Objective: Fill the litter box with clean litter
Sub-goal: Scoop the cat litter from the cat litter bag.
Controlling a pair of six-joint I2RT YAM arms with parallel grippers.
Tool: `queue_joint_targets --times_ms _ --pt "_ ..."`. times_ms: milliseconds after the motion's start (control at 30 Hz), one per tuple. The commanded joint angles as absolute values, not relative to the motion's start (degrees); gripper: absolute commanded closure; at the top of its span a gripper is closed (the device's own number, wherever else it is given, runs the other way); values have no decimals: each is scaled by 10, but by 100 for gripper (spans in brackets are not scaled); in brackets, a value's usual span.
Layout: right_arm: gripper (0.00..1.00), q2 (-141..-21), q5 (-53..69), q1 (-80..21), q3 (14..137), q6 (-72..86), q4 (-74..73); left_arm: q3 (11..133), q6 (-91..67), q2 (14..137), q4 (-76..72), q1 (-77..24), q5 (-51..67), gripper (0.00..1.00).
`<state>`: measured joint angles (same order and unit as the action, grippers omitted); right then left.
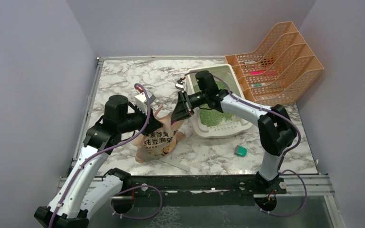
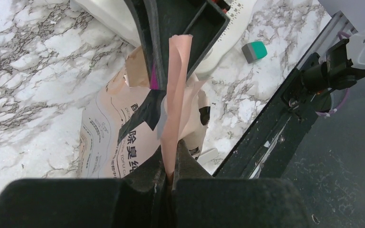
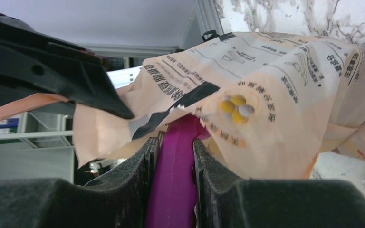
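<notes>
While right fingers (image 3: pixel 128 190) clamp the scoop (image 3: pixel 173 185), litter box (image 1: pixel 233 79) seemingly lies beside.

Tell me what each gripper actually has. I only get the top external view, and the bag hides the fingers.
Observer: The left gripper is shut on a thin strip of the paper bag at its torn mouth, which stands up edge-on from the fingers.
Operator: Report the right one.
Observer: The right gripper is clamped on a magenta scoop, whose handle sits flat between the fingers.
Operator: Say where the scoop's far end goes.
Observer: It runs under the bag's lip into the opening. Its bowl is hidden in every view, so I cannot tell whether it is loaded.
</notes>
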<state>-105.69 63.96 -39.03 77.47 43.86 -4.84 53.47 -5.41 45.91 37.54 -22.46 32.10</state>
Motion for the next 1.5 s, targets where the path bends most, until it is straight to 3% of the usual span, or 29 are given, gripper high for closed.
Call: queue_joint_targets --times_ms 0,733,1267,1467 --pt "99 -1001 741 -368 750 550 91 542 -65 452 330 -226 342 100" --pt "99 -954 725 -252 662 617 110 539 -62 446 330 -226 342 100" --pt "99 -964 707 -279 650 667 147 540 -64 451 327 -226 345 100" --pt "99 -943 705 -215 617 683 157 541 -64 442 327 -226 343 100"
